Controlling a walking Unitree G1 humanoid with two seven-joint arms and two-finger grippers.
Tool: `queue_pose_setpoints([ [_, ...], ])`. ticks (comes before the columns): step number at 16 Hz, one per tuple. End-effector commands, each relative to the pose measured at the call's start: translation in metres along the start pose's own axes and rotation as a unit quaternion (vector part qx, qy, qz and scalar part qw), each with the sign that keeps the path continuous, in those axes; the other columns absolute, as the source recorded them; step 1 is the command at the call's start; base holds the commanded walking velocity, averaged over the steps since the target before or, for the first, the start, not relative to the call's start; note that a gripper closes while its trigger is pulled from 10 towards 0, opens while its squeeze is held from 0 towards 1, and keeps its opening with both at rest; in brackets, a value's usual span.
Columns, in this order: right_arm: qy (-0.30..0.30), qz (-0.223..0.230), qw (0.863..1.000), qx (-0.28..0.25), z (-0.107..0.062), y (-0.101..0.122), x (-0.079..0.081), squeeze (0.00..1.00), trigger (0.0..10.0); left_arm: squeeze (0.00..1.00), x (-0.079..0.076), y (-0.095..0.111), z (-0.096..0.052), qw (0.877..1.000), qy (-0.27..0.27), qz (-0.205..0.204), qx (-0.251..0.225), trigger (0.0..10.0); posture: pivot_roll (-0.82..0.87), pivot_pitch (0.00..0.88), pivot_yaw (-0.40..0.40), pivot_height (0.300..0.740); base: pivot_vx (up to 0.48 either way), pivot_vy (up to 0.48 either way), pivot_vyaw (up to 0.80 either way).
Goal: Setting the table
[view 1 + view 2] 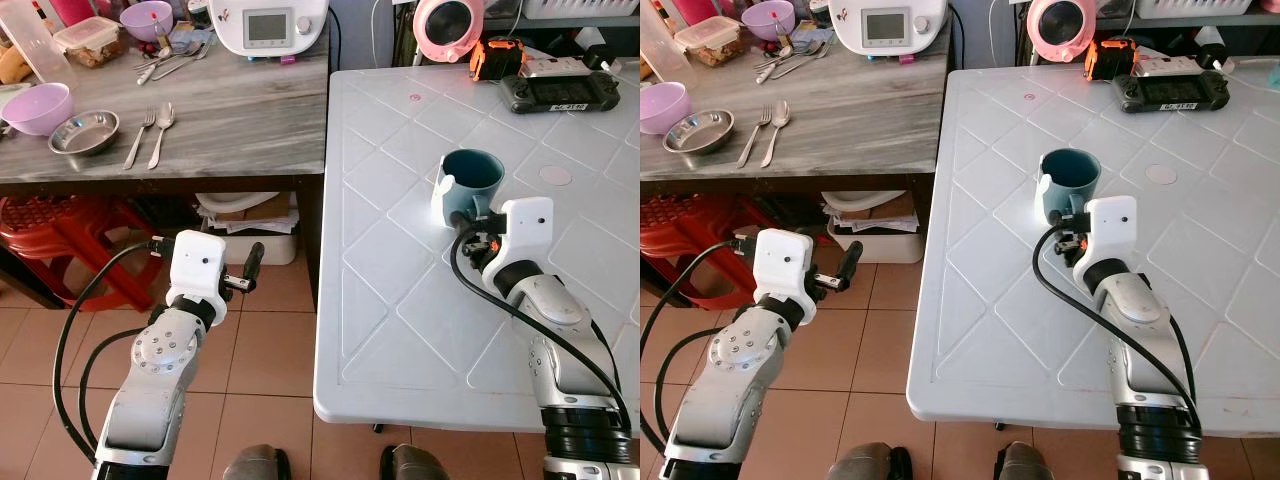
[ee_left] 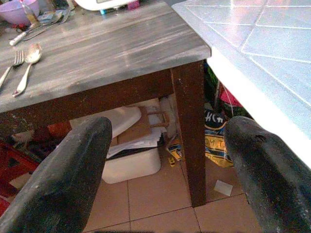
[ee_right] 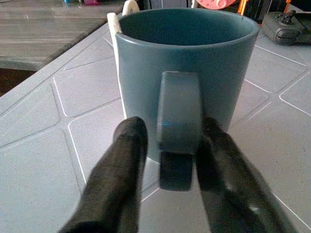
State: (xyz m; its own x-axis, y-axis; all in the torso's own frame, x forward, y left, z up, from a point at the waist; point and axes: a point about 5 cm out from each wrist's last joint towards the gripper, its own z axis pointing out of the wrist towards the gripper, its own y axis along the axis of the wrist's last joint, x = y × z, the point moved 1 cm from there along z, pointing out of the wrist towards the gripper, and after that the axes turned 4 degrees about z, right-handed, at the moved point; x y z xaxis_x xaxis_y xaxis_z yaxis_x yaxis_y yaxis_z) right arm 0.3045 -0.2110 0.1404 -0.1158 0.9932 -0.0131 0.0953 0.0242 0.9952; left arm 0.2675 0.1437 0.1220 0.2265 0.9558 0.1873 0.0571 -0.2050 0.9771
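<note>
White table (image 1: 400, 300): upright mug (image 1: 472, 178), handle toward right pincer (image 3: 167, 160).

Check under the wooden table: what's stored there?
Under the wooden table: a white bin holding cardboard and paper, and red plastic stools at the robot's left. The tabletop hides whatever sits further back. The left gripper hangs open, facing that space.

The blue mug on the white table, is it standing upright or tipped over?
Upright. The blue mug stands on its base on the white table, mouth up, with the right gripper open around its handle.
</note>
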Motion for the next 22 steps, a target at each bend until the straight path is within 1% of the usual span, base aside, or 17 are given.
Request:
queue_pose_setpoints([
  [1, -0.005, 0.001, 1.000, -0.005, 0.001, 0.001, 0.000, 0.00, 0.0, 0.00, 0.002, -0.001, 0.001, 1.000, 0.010, 0.005, 0.003, 10.0, 0.06, 0.061, 0.069, 0.740, 0.000, 0.000, 0.00],
  [4, -0.023, 0.002, 1.000, -0.004, 0.002, 0.000, -0.002, 0.00, 0.0, 0.00, 0.000, -0.002, 0.003, 1.000, 0.016, -0.004, -0.001, 10.0, 0.05, 0.047, 0.051, 0.740, 0.000, 0.000, 0.00],
  [5, -0.038, 0.018, 0.999, -0.006, 0.001, -0.002, -0.002, 0.00, 0.0, 0.00, 0.000, -0.004, 0.003, 1.000, 0.020, -0.015, -0.002, 10.0, 0.05, 0.038, 0.042, 0.740, 0.000, 0.000, 0.00],
  [8, -0.063, 0.020, 0.997, -0.043, -0.002, 0.004, 0.002, 0.00, 0.0, 0.00, -0.003, -0.007, 0.004, 0.999, 0.028, -0.032, -0.005, 10.0, 0.04, 0.009, 0.017, 0.740, 0.000, 0.000, 0.00],
  [9, -0.065, 0.013, 0.996, -0.061, -0.003, 0.008, 0.005, 0.00, 0.0, 0.00, -0.003, -0.007, 0.005, 0.999, 0.029, -0.038, -0.009, 10.0, 0.04, 0.000, 0.012, 0.740, 0.000, 0.000, 0.00],
  [10, -0.068, 0.002, 0.994, -0.087, -0.005, 0.014, 0.012, 0.00, 2.9, 0.00, -0.004, -0.004, 0.008, 0.998, 0.032, -0.044, -0.018, 10.0, 0.04, 0.000, 0.003, 0.740, 0.000, 0.000, 0.00],
  [11, -0.070, -0.001, 0.992, -0.109, -0.005, 0.019, 0.018, 0.00, 8.9, 0.00, -0.003, -0.001, 0.013, 0.998, 0.039, -0.047, -0.032, 10.0, 0.04, 0.000, -0.005, 0.740, 0.000, 0.480, 0.00],
  [12, -0.071, -0.012, 0.991, -0.111, -0.004, 0.020, 0.021, 0.00, 10.0, 0.00, -0.002, 0.001, 0.015, 0.997, 0.047, -0.051, -0.039, 10.0, 0.04, 0.000, -0.006, 0.740, 0.000, 0.480, 0.00],
  [13, -0.069, -0.018, 0.991, -0.115, -0.002, 0.021, 0.025, 0.00, 10.0, 0.00, 0.001, 0.004, 0.019, 0.995, 0.062, -0.054, -0.050, 10.0, 0.03, 0.000, -0.013, 0.740, 0.000, 0.480, 0.00],
  [14, -0.068, -0.015, 0.990, -0.119, -0.001, 0.021, 0.029, 0.00, 10.0, 0.00, 0.003, 0.006, 0.022, 0.994, 0.075, -0.061, -0.058, 10.0, 0.03, 0.000, -0.020, 0.740, 0.000, 0.480, 0.00],
  [15, -0.065, -0.017, 0.990, -0.121, 0.000, 0.021, 0.031, 0.00, 10.0, 0.00, 0.005, 0.006, 0.025, 0.993, 0.080, -0.064, -0.059, 10.0, 0.03, 0.000, -0.025, 0.740, 0.000, 0.480, 0.00],
  [18, -0.067, -0.021, 0.990, -0.124, -0.003, 0.020, 0.030, 0.00, 10.0, 0.00, 0.006, 0.004, 0.026, 0.992, 0.082, -0.072, -0.062, 10.0, 0.02, 0.000, -0.029, 0.740, 0.000, 0.480, 0.00],
  [22, -0.075, -0.024, 0.990, -0.120, -0.005, 0.017, 0.027, 0.00, 10.0, 0.00, 0.001, 0.002, 0.029, 0.992, 0.073, -0.075, -0.066, 10.0, 0.01, 0.000, -0.027, 0.740, 0.000, 0.480, 0.00],
])
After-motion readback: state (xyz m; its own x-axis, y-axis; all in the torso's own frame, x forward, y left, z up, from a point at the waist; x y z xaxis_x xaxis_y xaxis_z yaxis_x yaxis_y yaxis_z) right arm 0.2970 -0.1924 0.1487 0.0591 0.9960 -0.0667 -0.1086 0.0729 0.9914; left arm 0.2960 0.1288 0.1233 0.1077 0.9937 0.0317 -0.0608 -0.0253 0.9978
